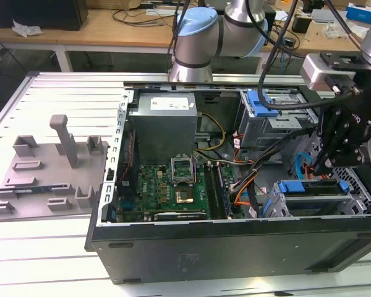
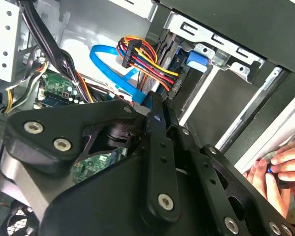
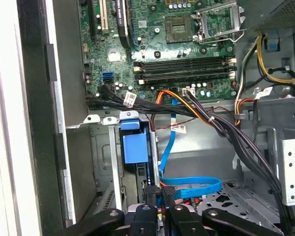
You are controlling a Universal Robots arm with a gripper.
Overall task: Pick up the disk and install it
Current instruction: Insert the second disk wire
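The disk (image 1: 312, 187) lies in the lower drive bay at the front corner of the open computer case (image 1: 235, 247), on the exterior view's right, its blue frame on top. In the first wrist view the disk (image 3: 135, 147) stands in its metal bay, blue frame towards the camera. My gripper (image 1: 318, 166) hangs just above that bay, next to the disk's cable end. In the first wrist view the gripper (image 3: 159, 194) has its fingers close together, with only wires showing in the thin gap between them. The second wrist view shows the gripper (image 2: 155, 105) from behind, pointing into the bay.
A blue data cable (image 3: 187, 184) and bundled power wires (image 3: 196, 110) run beside the gripper. Inside the case are the motherboard (image 1: 167, 182), a power supply (image 1: 164, 120) and an upper drive cage (image 1: 275, 102). A grey fixture plate (image 1: 43, 167) lies on the exterior view's left. A person's hands are out beyond the case edge.
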